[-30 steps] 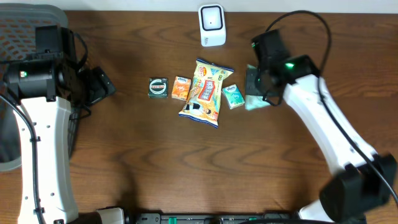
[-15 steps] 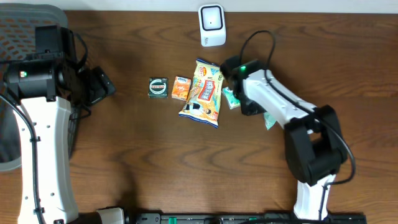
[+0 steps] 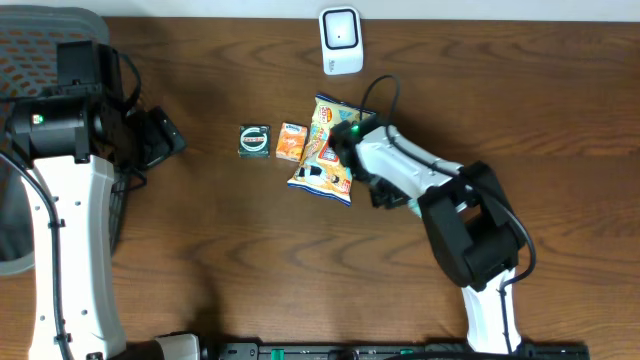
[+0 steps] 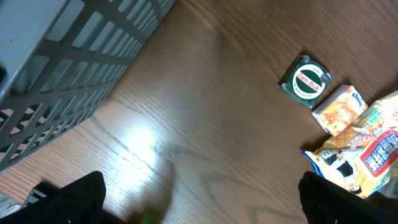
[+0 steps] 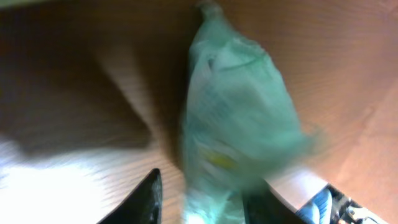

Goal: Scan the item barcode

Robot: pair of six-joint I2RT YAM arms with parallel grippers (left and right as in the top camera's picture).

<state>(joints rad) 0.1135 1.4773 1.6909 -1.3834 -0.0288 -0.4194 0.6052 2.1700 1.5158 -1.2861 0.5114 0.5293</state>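
Observation:
A pale green packet (image 5: 233, 106) fills the right wrist view, blurred, lying between the fingers of my right gripper (image 5: 205, 190). The jaws stand apart, with wood showing between the left finger (image 5: 149, 196) and the packet. Overhead, my right gripper (image 3: 385, 192) is low over the table just right of the yellow snack bag (image 3: 328, 150), with a bit of the green packet (image 3: 413, 204) showing beside it. The white scanner (image 3: 340, 40) stands at the back edge. My left gripper (image 3: 160, 138) hovers open at the far left with nothing in it.
A dark green box (image 3: 255, 140) and a small orange box (image 3: 291, 142) lie left of the snack bag; both show in the left wrist view too, the dark green box (image 4: 305, 81) beside the orange box (image 4: 339, 109). A grey mesh basket (image 4: 62, 62) sits at the left edge.
My right arm swung left from the table's right side to beside the snack bag with the green packet. Its jaws were shut and now stand parted. The left arm has not moved.

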